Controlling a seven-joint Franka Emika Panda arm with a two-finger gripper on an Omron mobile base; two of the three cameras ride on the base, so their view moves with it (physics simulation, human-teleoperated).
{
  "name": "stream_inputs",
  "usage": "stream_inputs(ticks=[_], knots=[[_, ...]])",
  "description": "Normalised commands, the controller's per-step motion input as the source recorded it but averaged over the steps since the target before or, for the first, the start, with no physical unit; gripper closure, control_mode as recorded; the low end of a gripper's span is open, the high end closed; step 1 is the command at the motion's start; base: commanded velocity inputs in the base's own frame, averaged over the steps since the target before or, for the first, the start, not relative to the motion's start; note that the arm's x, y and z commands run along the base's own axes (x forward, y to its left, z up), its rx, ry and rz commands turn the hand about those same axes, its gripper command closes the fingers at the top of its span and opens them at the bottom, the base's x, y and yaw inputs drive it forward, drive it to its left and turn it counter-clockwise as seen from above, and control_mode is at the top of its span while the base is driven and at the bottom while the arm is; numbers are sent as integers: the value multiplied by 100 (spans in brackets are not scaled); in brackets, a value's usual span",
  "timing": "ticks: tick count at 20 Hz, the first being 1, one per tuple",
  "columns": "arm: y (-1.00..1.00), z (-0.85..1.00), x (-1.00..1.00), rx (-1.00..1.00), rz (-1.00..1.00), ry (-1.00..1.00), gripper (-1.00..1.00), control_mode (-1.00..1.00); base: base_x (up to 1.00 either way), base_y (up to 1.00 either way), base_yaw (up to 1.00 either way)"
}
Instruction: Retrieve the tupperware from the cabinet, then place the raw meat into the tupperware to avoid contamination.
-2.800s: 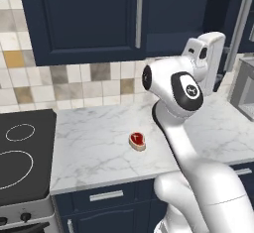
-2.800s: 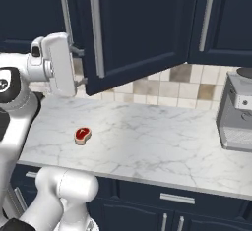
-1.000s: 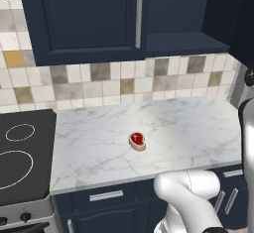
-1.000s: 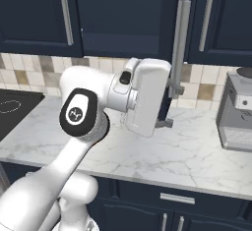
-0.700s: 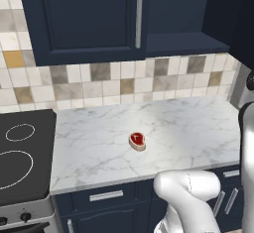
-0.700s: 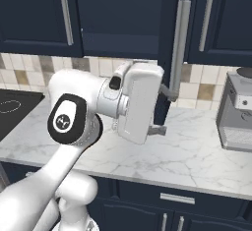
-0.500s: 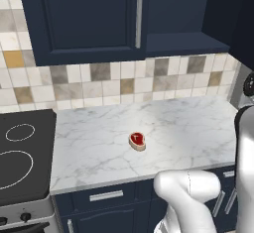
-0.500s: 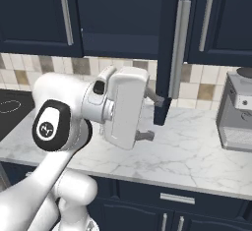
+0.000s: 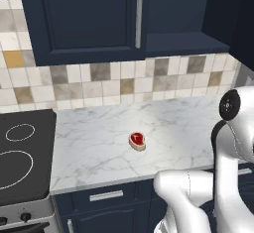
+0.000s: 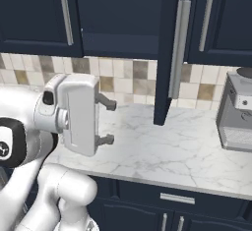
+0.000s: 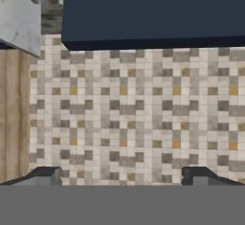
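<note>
On marble counter (image 9: 99, 143), mid-surface: raw meat (image 9: 137, 140), alone. Above counter in right base view: gripper (image 10: 107, 122), jaws spread wide, empty, near ajar cabinet (image 10: 170, 53) door with silver handle (image 10: 178, 48).

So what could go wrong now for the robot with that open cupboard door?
1. The cabinet door stands swung out over the counter, edge-on, close to the open gripper. A wide arm swing might knock it.
2. The raw meat lies bare on the counter; a low sweep could nudge it or smear the marble.
3. The tupperware isn't visible yet, so reaching into the dark cabinet may miss it.
</note>
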Motion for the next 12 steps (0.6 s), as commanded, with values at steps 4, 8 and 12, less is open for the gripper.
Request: stream_inputs(ticks=[4, 8, 12], knots=[[80, -1, 0, -1, 15, -9, -100, -100, 0, 0, 0], [75, 0, 3, 0, 14, -9, -100, -100, 0, 0, 0], [61, 0, 9, 0, 17, -8, -100, -100, 0, 0, 0]])
